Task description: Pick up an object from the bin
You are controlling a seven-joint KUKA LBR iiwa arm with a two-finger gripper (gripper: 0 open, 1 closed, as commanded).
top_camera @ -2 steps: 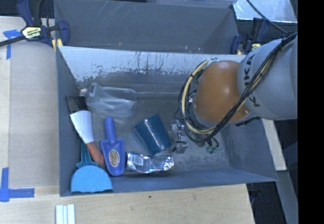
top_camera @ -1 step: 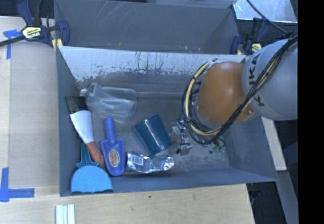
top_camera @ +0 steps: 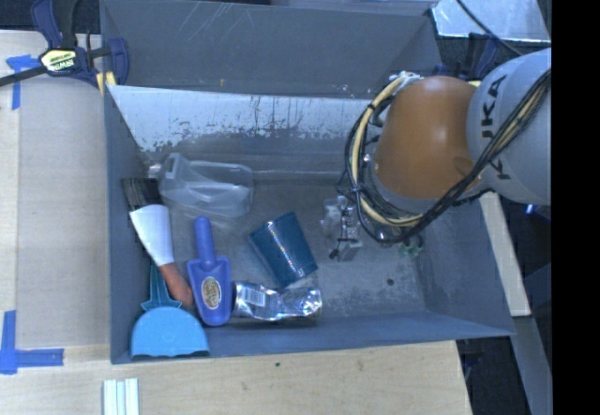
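- Hanging low over bare bin floor right of centre, the gripper (top_camera: 343,233) sits beneath the arm's orange wrist cover (top_camera: 422,137). How far it is open cannot be determined.
- Nearest object: a dark blue cup. It lies on its side and tilted, just left of the gripper and apart from it.
- A crumpled silver foil wrapper (top_camera: 278,302) lies just below the cup, near the front wall.
- Farther left, a blue scoop (top_camera: 208,274), a clear plastic container (top_camera: 208,185), a white-and-orange brush (top_camera: 156,237) and a light blue fan-shaped piece (top_camera: 169,333) lie along the left side of the bin (top_camera: 281,57).
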